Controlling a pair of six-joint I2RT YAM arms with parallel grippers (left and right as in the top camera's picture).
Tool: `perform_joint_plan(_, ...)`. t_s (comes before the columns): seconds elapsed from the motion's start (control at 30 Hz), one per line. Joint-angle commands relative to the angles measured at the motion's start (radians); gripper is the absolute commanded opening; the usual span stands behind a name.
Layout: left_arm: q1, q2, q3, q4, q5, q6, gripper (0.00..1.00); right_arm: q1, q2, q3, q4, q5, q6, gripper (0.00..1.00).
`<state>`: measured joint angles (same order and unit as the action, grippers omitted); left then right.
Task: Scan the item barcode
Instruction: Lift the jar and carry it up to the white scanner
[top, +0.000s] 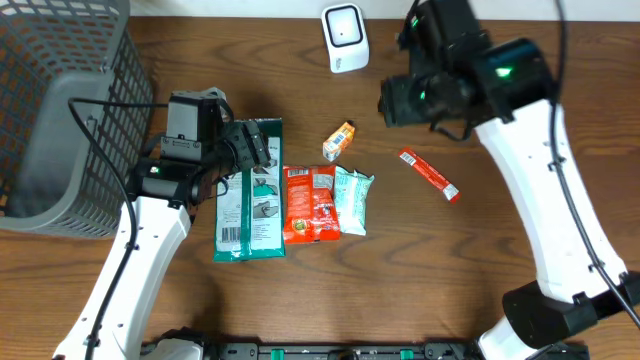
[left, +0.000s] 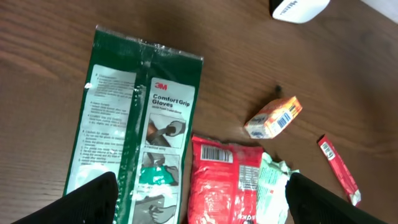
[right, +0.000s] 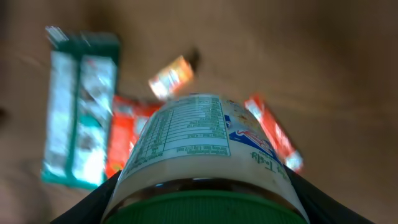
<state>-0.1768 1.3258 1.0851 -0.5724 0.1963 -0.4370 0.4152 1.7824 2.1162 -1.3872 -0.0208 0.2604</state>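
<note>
Left arm (top: 150, 230) extended forward, left end effector (left: 202, 196) spread wide, empty, right arm (top: 540, 180) raised, right end effector (right: 205, 205) gripping a green-lidded jar (right: 199, 143)

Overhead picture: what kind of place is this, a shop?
Probably a pretend shop checkout on a wooden table: a white barcode scanner, a grey basket, packaged goods, and the right gripper holding a green-lidded jar.

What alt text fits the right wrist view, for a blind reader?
The right gripper holds a jar with a green lid, its nutrition label facing the camera. Behind it, blurred on the wooden table, lie a green package, a red packet, a small orange box and a red stick.
</note>
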Motion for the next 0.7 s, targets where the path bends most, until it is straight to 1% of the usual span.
perform_joint_plan(0.0, 0.003, 0.001, 0.007, 0.0, -0.003, 0.017, 0.86, -0.011, -0.008, 0.058, 0.068, 0.025, 0.011, 0.38)
perform_joint_plan(0.17, 0.003, 0.001, 0.007, 0.0, -0.003, 0.017, 0.86, -0.011, 0.024, 0.021, 0.221, 0.039, 0.012, 0.38)
perform_joint_plan(0.3, 0.003, 0.001, 0.007, 0.0, -0.003, 0.017, 0.86, -0.009, 0.088, -0.006, 0.362, 0.039, 0.012, 0.38)
perform_joint_plan(0.67, 0.003, 0.001, 0.007, 0.0, -0.003, 0.017, 0.87, -0.009, 0.335, -0.018, 0.827, 0.08, 0.011, 0.36)
